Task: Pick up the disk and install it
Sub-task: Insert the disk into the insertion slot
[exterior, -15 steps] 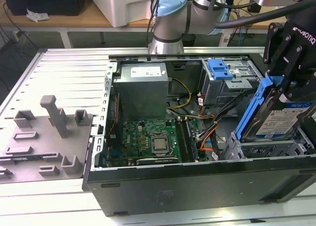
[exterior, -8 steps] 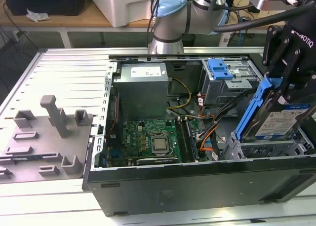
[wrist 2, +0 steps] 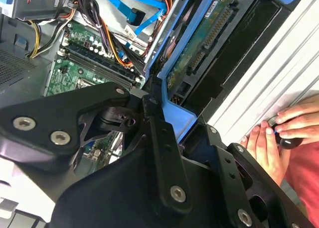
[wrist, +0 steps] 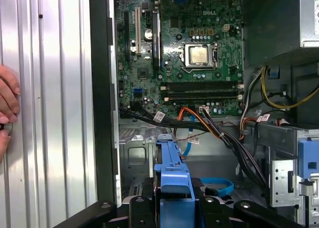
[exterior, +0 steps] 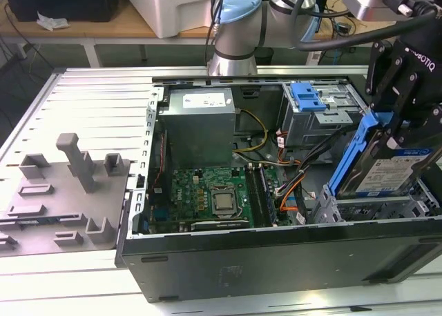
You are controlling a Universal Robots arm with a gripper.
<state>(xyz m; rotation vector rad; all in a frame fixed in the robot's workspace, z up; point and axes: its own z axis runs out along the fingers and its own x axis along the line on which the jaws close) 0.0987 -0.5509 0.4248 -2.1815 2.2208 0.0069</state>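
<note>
Blue-framed and tilted on edge, the disk (exterior: pixel 390 168) hangs in the gripper (exterior: pixel 387 126) over the grey drive cage (exterior: pixel 366 209) at the exterior view's right end of the open computer case (exterior: pixel 276 261) — lifted, but not yet seated. The claw is clamped on the upper edge of the blue carrier (wrist: pixel 172 168), its black fingers (wrist 2: pixel 162 143) pressed against the plastic in the second wrist view. The disk's lower end dips toward the cage; whether it touches the rails cannot be told. By the look of it the pick-up is done, while the seating in the bay is not. Beyond lies the green motherboard (wrist: pixel 189 54) — and a person's hand (wrist 2: pixel 279 133) rests on the ribbed table (exterior: pixel 97 109) beside the case.
</note>
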